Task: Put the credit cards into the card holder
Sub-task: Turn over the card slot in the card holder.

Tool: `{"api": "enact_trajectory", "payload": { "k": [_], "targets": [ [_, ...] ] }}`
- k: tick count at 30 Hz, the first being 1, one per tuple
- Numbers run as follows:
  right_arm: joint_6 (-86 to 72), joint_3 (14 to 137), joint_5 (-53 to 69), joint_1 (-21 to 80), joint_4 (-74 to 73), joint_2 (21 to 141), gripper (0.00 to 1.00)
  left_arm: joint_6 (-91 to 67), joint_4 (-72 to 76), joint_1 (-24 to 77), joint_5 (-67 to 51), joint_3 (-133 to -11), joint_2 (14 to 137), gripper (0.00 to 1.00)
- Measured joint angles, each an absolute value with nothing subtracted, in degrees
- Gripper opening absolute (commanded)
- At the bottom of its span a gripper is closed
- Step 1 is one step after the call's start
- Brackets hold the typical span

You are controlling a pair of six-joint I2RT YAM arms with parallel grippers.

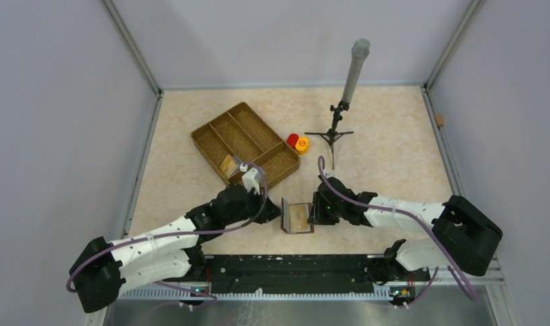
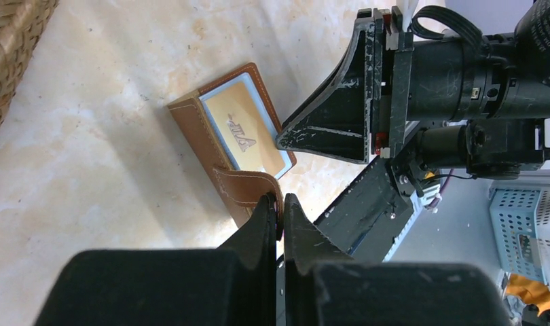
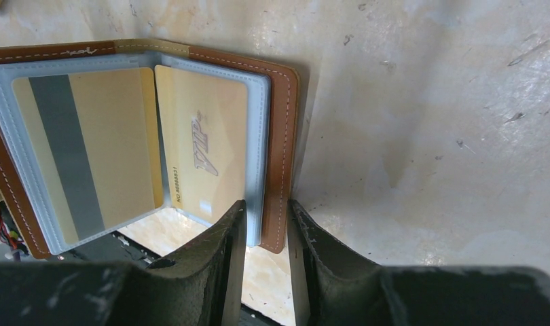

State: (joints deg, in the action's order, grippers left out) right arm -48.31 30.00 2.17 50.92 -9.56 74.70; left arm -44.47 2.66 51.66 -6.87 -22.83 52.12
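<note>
Top: card holder (image 1: 298, 218) stands open on the beige table (image 1: 394, 149) near the front edge, between both arms. Wicker tray (image 1: 218, 120) sits well behind it with what looks like a yellowish card (image 1: 227, 165) inside; plain grey walls all round. Left wrist: left gripper (image 2: 280, 204) clenched on the holder's thin clasp strap (image 2: 248, 182). Right wrist: right gripper (image 3: 265, 234) grasping the right cover's edge, plastic sleeve included; two gold credit cards (image 3: 204, 146) sit sleeved. Probably light, floppy leather with slick sleeves; take it by the covers, not the strap. The table looks smooth, so the holder may slide.
</note>
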Motion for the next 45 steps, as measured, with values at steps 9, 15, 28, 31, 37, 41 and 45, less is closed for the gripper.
{"api": "enact_trajectory", "payload": {
  "k": [9,15,28,31,37,41,45],
  "targets": [
    [-48.38,30.00,2.15,50.92,-9.56,74.70,0.28,-44.84,7.01,51.66,-9.17,-23.51,56.80,0.00],
    [-48.69,30.00,2.13,50.92,-9.58,74.70,0.28,-44.88,8.23,51.66,-9.67,-23.55,56.99,0.00],
    [-48.69,30.00,2.11,50.92,-9.58,74.70,0.28,-45.10,11.25,51.66,-11.16,-23.81,59.70,0.00],
    [-48.69,30.00,2.09,50.92,-9.58,74.70,0.28,-45.10,12.01,51.66,-11.57,-24.16,60.75,0.00],
    [-48.69,30.00,2.09,50.92,-9.61,74.70,0.28,-45.17,13.13,51.66,-12.60,-24.53,62.26,0.00],
    [-48.69,30.00,2.02,50.92,-9.63,74.70,0.28,-45.15,13.15,51.66,-12.43,-24.56,62.24,0.00],
    [-48.73,30.00,1.69,50.92,-9.85,74.63,0.28,-45.71,9.32,51.68,-8.93,-25.26,61.12,0.00]
  ]
}}
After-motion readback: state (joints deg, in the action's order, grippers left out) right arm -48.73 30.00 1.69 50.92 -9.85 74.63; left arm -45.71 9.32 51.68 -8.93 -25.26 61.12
